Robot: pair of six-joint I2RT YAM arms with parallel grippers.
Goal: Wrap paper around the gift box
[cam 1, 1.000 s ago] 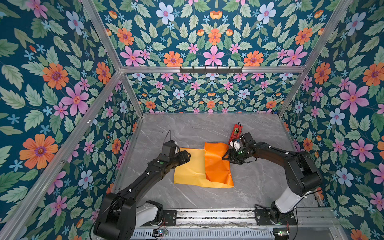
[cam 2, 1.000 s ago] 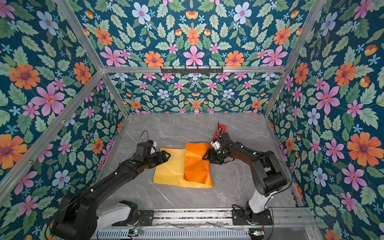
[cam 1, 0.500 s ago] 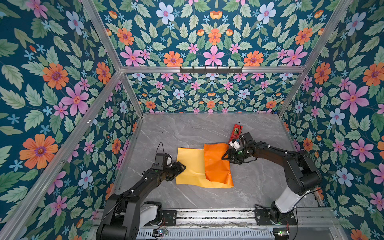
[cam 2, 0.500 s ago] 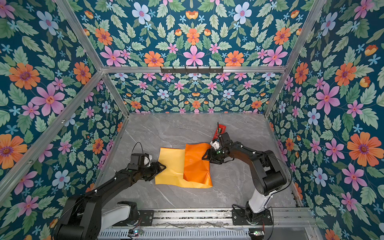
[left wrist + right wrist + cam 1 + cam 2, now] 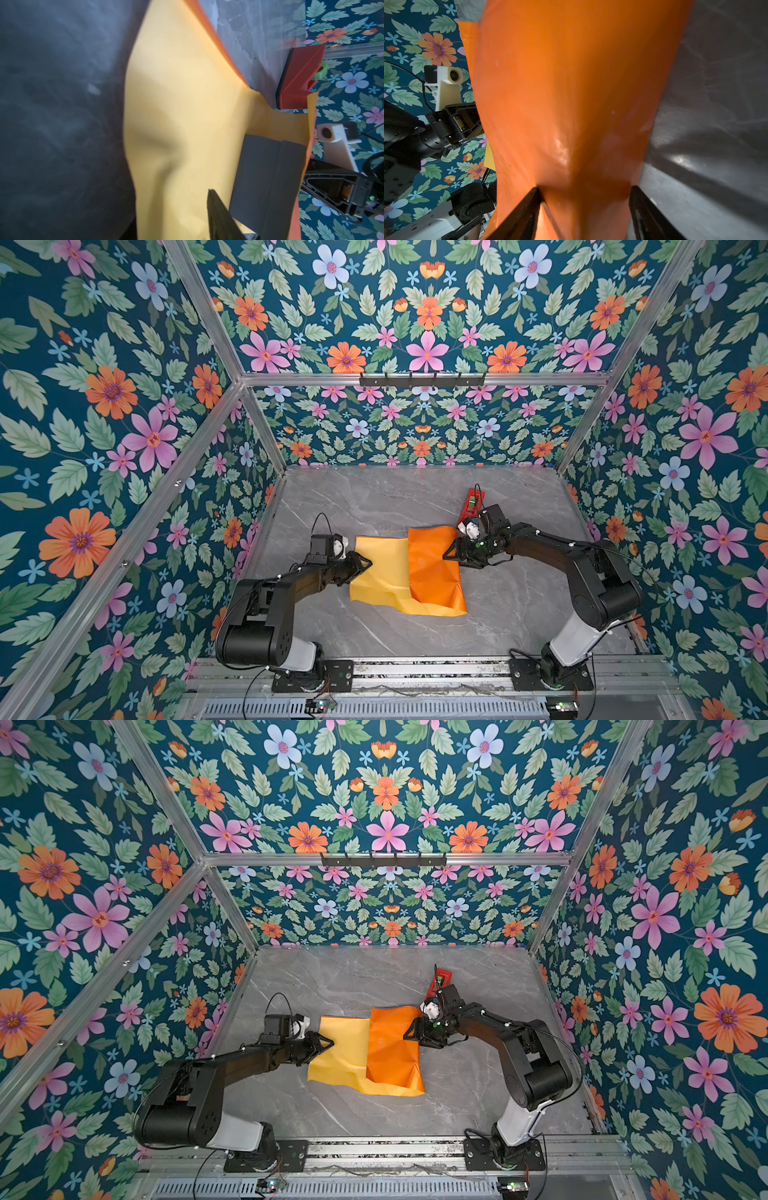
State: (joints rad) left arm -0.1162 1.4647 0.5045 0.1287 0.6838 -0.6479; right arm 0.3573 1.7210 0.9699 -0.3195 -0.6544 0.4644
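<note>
The paper [image 5: 386,572] [image 5: 345,1048] lies mid-table, dull yellow-orange side up on the left. Its glossy orange part [image 5: 432,568] is folded over on the right. In the left wrist view the gift box [image 5: 268,182], dark and low, sits on the yellow face under that flap. My right gripper [image 5: 451,553] [image 5: 584,191] straddles the flap's right edge, both fingers [image 5: 525,214] pressing a bulge of orange paper. My left gripper [image 5: 368,563] [image 5: 330,1043] is at the paper's left edge. One finger [image 5: 218,214] lies over the yellow sheet; the other is hidden.
A red tape dispenser [image 5: 471,506] [image 5: 440,982] [image 5: 299,79] stands just behind the right gripper, close to the paper's far right corner. The grey marble table [image 5: 374,497] is enclosed by floral walls on three sides, with the arm bases along the front rail.
My left arm dipped back and low, then returned to the paper's left edge, with its jaws narrower than before. The right arm and the orange flap have not moved.
</note>
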